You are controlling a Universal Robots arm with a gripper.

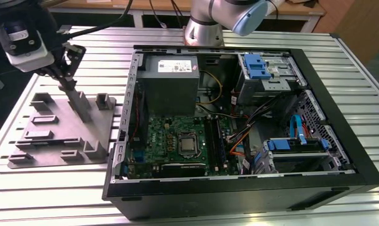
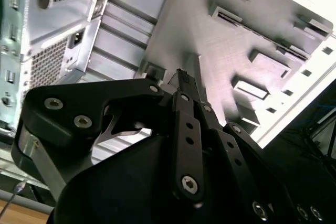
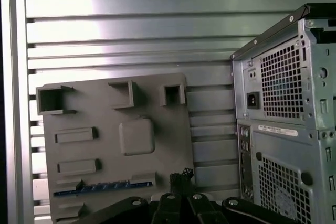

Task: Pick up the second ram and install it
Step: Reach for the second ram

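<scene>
**Second ram not yet lifted; gripper well above the holder tray**

Exterior view: my gripper [image 1: 68, 86] hangs well above the grey holder tray [image 1: 51, 141]. The tray is to the exterior view's left of the open computer case [image 1: 340, 117], and the gripper is well apart from the green motherboard [image 1: 167, 132]. The jaws look drawn together with nothing in them. I can't pick the stick out from here.

Second wrist view: the gripper [image 2: 181, 75] comes to a closed point near a raised block of the tray [image 2: 226, 51], with no board between the tips.

First wrist view: the second ram [image 3: 105, 188] shows as a thin dark-blue line seated in the tray [image 3: 157, 145]. The gripper [image 3: 181, 176] sits just past one end of it, not on it.

I judge the pick-up isn't made yet, so the whole installation remains.
</scene>
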